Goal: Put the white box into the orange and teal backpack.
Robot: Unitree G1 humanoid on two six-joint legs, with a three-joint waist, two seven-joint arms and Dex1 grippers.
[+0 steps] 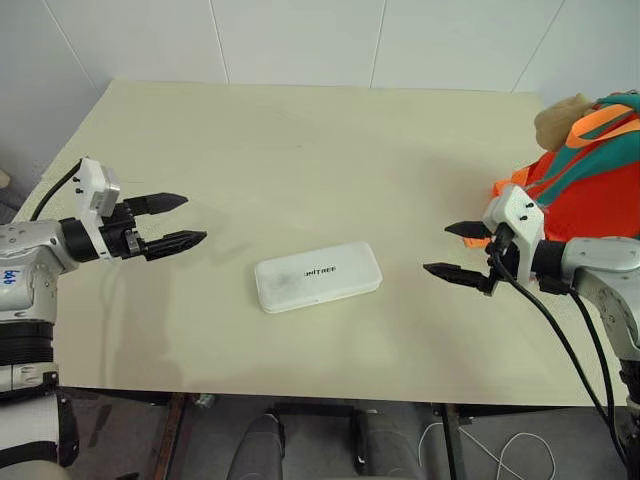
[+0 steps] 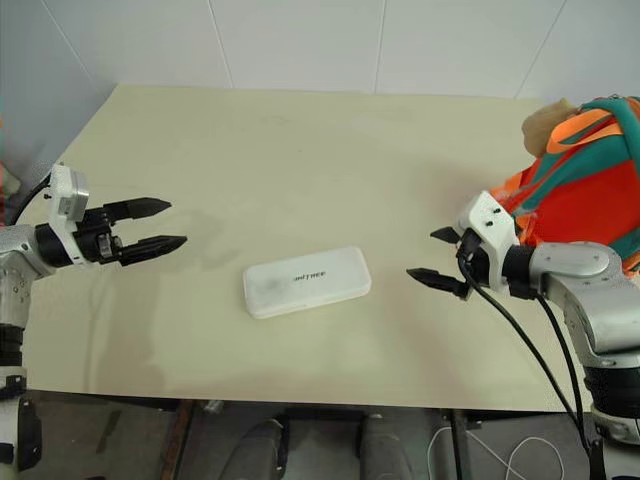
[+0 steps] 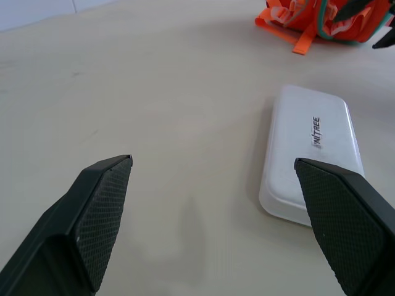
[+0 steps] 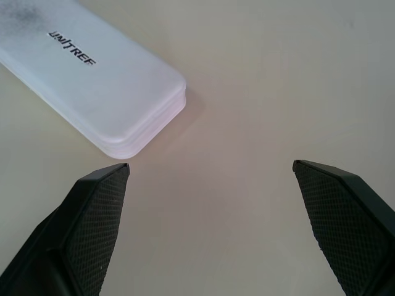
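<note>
White plastic, the white box [image 1: 318, 277] lies flat mid-table [image 1: 300, 150], its long axis running between the two arms. Both the left gripper [image 1: 168, 222] and right gripper [image 1: 455, 250] hover with jaws apart and empty, the right a little nearer. The orange and teal backpack [image 1: 590, 170] sits just behind that right arm.

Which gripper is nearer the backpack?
The right gripper, jaws open, hangs just in front of the orange and teal backpack. The left gripper is across the table, beyond the white box.
</note>
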